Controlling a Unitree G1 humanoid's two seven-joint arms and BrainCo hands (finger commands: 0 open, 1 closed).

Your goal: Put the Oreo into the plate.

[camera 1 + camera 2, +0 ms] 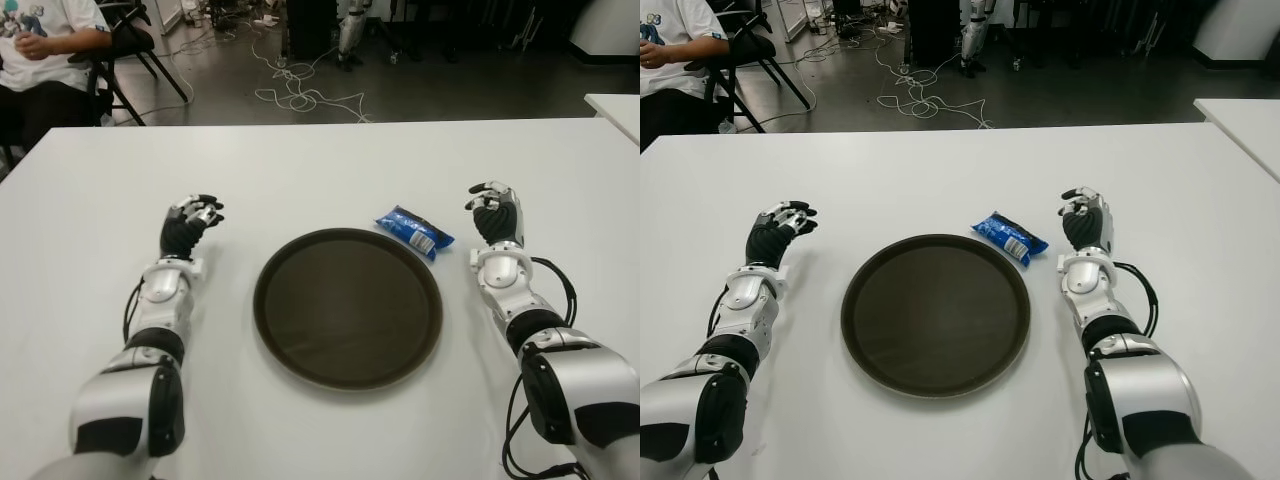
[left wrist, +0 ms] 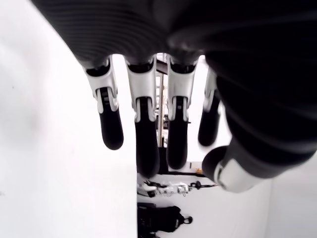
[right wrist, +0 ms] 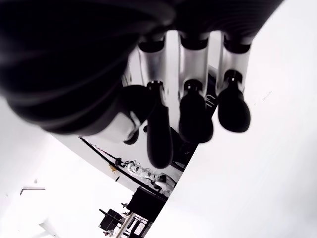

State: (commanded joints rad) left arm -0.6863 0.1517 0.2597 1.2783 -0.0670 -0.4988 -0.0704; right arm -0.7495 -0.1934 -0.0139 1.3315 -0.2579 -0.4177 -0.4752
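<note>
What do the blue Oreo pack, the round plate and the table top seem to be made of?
Oreo pack: most likely thin plastic film, glossy; it shows crinkles and small highlights.
Plate: dark brown, probably plastic, though coated wood or metal is possible; smooth, with a raised rim and a soft sheen.
Table top: white and smooth, looks like laminate or painted board; it reflects only dimly.

No readable text, even on the blue packet (image 1: 414, 231)

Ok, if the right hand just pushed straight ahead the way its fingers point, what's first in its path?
Probably nothing: the right hand points across bare table. The Oreo pack lies off to its left beside the plate, out of that line, though depth is hard to judge.
</note>
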